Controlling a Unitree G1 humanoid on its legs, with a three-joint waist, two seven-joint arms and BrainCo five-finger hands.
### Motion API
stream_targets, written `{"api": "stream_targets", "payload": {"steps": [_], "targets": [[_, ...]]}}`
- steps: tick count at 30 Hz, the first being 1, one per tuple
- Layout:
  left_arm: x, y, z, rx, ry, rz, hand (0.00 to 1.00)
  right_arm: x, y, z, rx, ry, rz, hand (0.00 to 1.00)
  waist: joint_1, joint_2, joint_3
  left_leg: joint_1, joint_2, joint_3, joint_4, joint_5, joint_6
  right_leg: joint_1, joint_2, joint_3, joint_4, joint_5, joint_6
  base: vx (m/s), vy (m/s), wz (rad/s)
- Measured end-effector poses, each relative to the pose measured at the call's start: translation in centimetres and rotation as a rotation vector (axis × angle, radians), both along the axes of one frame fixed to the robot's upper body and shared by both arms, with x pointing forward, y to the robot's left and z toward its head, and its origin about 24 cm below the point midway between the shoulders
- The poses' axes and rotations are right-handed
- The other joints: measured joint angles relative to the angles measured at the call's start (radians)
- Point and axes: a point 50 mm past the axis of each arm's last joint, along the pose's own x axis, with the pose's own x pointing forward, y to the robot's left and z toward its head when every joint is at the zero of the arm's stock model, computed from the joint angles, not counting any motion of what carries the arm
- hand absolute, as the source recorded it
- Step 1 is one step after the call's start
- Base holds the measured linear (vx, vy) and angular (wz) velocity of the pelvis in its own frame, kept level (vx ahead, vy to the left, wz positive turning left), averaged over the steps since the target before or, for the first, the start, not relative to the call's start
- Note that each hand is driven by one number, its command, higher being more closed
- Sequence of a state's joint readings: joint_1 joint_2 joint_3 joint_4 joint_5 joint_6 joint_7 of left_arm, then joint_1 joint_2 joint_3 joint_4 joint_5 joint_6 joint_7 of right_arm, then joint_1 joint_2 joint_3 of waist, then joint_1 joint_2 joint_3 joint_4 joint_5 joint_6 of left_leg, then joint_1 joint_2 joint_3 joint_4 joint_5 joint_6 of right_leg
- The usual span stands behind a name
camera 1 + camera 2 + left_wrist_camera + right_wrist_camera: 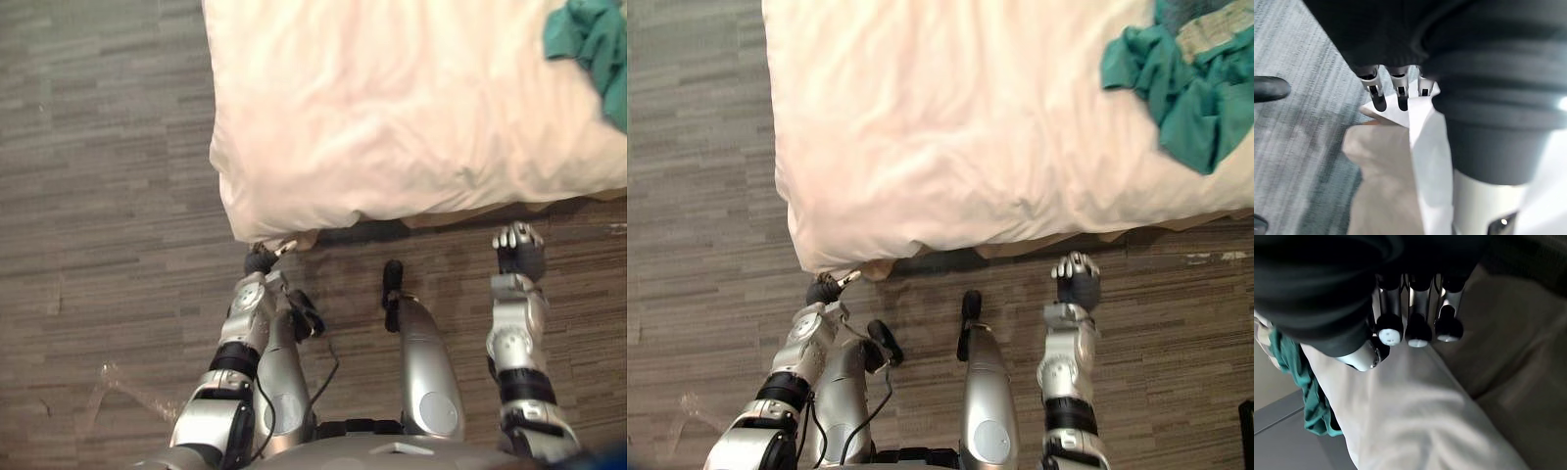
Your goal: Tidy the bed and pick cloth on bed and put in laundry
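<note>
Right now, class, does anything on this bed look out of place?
Yes: a crumpled green cloth lies in a heap on the right side of the white cover, which is itself wrinkled rather than smooth.

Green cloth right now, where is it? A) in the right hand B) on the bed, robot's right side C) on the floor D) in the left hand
B: the green cloth lies bunched on top of the bed, at the robot's right.

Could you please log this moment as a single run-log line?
stage: bed tidying | left hand: at duvet corner | right hand: curled, empty, over floor | green cloth: on duvet, robot's right, untouched
</note>
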State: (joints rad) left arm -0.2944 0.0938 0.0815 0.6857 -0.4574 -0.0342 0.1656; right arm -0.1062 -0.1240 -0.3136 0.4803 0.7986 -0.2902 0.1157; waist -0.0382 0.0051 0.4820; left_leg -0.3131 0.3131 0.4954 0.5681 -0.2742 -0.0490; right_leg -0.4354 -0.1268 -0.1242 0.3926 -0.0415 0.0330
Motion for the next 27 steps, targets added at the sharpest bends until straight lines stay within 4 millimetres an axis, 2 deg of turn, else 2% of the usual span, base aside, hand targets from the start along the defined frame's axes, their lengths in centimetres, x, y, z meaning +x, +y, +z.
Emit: {"api": "stream_targets", "payload": {"steps": [1, 3, 5, 6, 7, 9, 14, 19, 22, 26, 27], "targets": [[-0.9, 0.2, -0.9, 0.004, 0.029, -0.001, 0.00, -1.4, 0.2, -1.7, -0.018, 0.083, 0.005, 0.00, 0.001, -0.015, -0.043, 0.024, -0.002, 0.012, -0.026, 0.002, -0.003, 0.017, 0.004, 0.001, -0.018, -0.001, 0.000, 0.05, -0.038, -0.10], [-2.7, 0.5, -2.5, 0.011, 0.089, 0.003, 0.00, -3.3, 0.8, -3.8, -0.042, 0.183, 0.028, 0.00, 0.000, -0.032, -0.102, 0.076, -0.012, 0.020, -0.080, 0.013, -0.019, 0.067, 0.011, -0.001, -0.064, 0.000, 0.001, 0.11, -0.047, -0.07], [-5.2, 0.6, -4.7, 0.023, 0.180, -0.004, 0.00, -5.9, 1.6, -6.5, -0.091, 0.333, 0.080, 0.00, -0.001, -0.040, -0.166, 0.148, -0.038, 0.024, -0.165, 0.042, -0.035, 0.132, 0.010, -0.006, -0.121, 0.003, 0.005, 0.18, -0.025, 0.06], [-6.7, 0.6, -6.0, 0.033, 0.238, -0.018, 0.00, -7.5, 2.0, -8.1, -0.116, 0.436, 0.116, 0.00, -0.003, -0.038, -0.204, 0.182, -0.059, 0.021, -0.221, 0.070, -0.035, 0.166, 0.009, -0.015, -0.166, 0.012, 0.014, 0.18, -0.006, 0.11], [-7.4, 0.6, -6.5, 0.040, 0.266, -0.029, 0.00, -8.1, 2.2, -8.8, -0.127, 0.486, 0.135, 0.00, -0.004, -0.034, -0.217, 0.199, -0.071, 0.020, -0.247, 0.082, -0.041, 0.186, 0.008, -0.017, -0.189, 0.019, 0.016, 0.19, 0.014, 0.12], [-10.0, 0.6, -8.4, 0.067, 0.368, -0.067, 0.00, -10.6, 3.3, -11.4, -0.153, 0.661, 0.235, 0.00, -0.017, -0.011, -0.248, 0.275, -0.109, 0.018, -0.336, 0.116, -0.044, 0.269, 0.004, -0.028, -0.268, 0.050, 0.024, 0.20, 0.050, 0.15], [-13.0, 0.6, -10.1, 0.065, 0.455, -0.080, 0.00, -13.3, 5.1, -13.3, -0.200, 0.804, 0.398, 0.00, -0.026, 0.017, -0.272, 0.363, -0.149, 0.011, -0.413, 0.128, -0.043, 0.363, -0.003, -0.032, -0.337, 0.064, 0.043, 0.12, 0.049, 0.05], [-15.0, 1.0, -11.0, 0.115, 0.516, -0.110, 0.00, -14.1, 5.2, -13.8, -0.217, 0.853, 0.429, 0.00, -0.027, -0.005, -0.289, 0.414, -0.164, -0.009, -0.427, 0.128, -0.043, 0.417, -0.011, -0.033, -0.354, 0.067, 0.049, 0.02, 0.019, 0.00], [-16.2, 0.8, -11.4, 0.149, 0.546, -0.150, 0.00, -14.4, 5.2, -14.0, -0.236, 0.875, 0.465, 0.00, -0.028, -0.013, -0.293, 0.436, -0.160, -0.006, -0.426, 0.119, -0.043, 0.406, -0.015, -0.055, -0.290, 0.049, 0.032, -0.05, 0.000, -0.07], [-16.5, 0.8, -11.5, 0.207, 0.562, -0.193, 0.00, -14.4, 5.4, -14.2, -0.265, 0.898, 0.543, 0.00, -0.021, -0.030, -0.296, 0.437, -0.160, 0.051, -0.407, 0.094, -0.046, 0.356, -0.020, -0.055, -0.226, 0.044, 0.024, -0.15, -0.008, -0.39], [-16.8, 0.5, -11.6, 0.217, 0.572, -0.195, 0.00, -14.1, 5.6, -14.2, -0.271, 0.898, 0.560, 0.00, -0.022, -0.023, -0.295, 0.436, -0.145, 0.073, -0.397, 0.092, -0.039, 0.359, -0.020, -0.061, -0.237, 0.043, 0.018, -0.13, -0.027, -0.41]]}}
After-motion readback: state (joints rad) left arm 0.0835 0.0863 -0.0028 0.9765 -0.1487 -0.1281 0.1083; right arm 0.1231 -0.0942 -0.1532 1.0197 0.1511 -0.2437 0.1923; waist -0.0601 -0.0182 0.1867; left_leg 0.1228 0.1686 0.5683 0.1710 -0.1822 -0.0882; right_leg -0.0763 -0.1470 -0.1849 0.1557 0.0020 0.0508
